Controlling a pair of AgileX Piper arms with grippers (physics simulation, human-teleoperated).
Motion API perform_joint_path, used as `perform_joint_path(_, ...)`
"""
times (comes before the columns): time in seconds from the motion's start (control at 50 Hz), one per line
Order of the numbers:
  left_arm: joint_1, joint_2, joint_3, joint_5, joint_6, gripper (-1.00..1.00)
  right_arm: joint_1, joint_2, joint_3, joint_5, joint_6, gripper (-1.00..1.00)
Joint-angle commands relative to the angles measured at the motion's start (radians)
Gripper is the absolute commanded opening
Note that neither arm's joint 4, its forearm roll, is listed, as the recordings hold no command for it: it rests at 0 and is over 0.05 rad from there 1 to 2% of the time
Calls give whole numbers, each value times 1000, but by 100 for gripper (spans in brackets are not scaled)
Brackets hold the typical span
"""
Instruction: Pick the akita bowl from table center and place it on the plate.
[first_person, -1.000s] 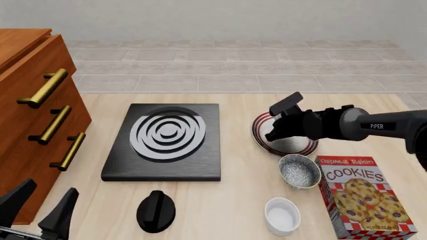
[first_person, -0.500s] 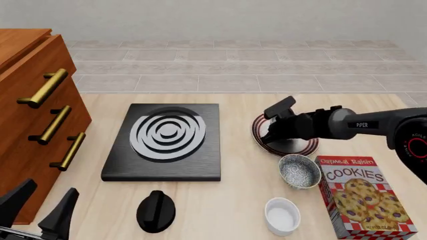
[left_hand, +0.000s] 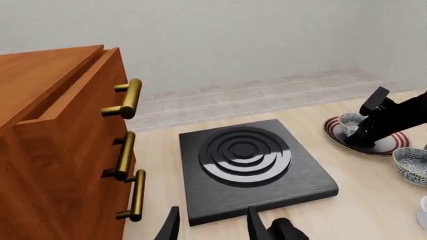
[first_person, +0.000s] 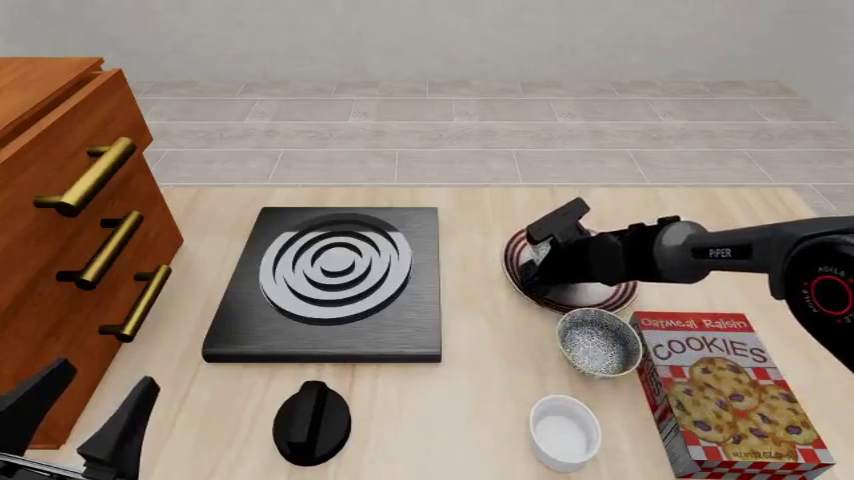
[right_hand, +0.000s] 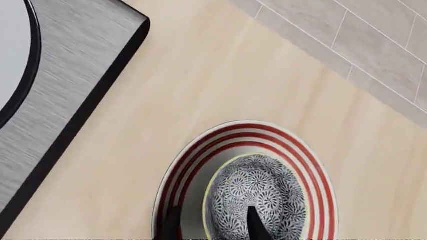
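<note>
- A pale wooden table (first_person: 467, 400) fronts a tiled floor, with a black burner plate (first_person: 328, 283) at centre.
- The akita bowl (right_hand: 257, 200) sits on the plate (right_hand: 193, 175).
- The right gripper (right_hand: 212, 222) straddles the bowl's rim.
- The left gripper (first_person: 78, 418) hangs spread, well apart.

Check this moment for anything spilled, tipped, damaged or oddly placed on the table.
Nothing stands out. The akita bowl sits upright on the plate, with the right gripper straddling its rim. The second speckled bowl and the white ramekin stand upright on the table, the cookie box lies flat, nothing spilled.
</note>
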Motion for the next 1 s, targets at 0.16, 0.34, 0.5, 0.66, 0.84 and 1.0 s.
perform_joint_path(0.16,-3,4,0,-2,-1,100,7,-41,15,10,6,100)
perform_joint_path(0.34,-4,0,1,0,0,100,13,-113,40,38,5,100)
perform_joint_path(0.5,-8,0,1,1,-3,100,20,-177,76,38,-5,100)
perform_joint_path(0.66,-9,-1,1,2,-3,100,43,-245,127,34,-8,100)
perform_joint_path(0.84,-9,-1,0,3,-3,100,70,-356,185,21,8,100)
perform_joint_path(1.0,-8,-1,1,3,-2,100,87,-491,265,38,-16,100)
